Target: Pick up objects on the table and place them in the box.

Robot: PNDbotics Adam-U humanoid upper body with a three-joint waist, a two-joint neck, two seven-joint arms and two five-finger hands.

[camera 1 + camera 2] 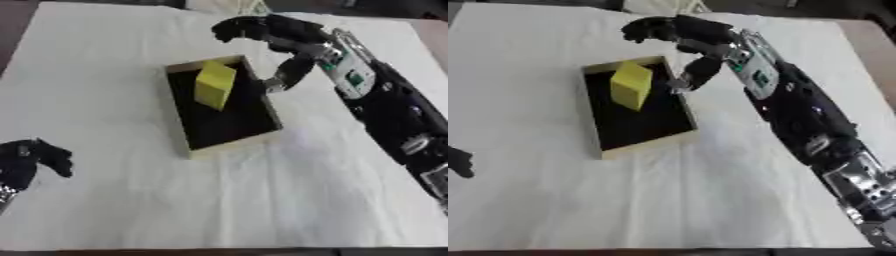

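— Where is the black right hand (278, 35) just now?

— Above the far right corner of the shallow tan box with the dark inside (262, 97). Its fingers are spread and relaxed, holding nothing; the thumb (289, 72) points down beside the box's right wall.

— And the yellow rectangular block (214, 84)?

— Inside the box, at its far end, standing tilted on the dark floor, apart from the hand.

— The other hand?

— The black left hand (31, 159) hovers near the lower left edge above the white cloth-covered table (262, 200), fingers loosely open, empty.
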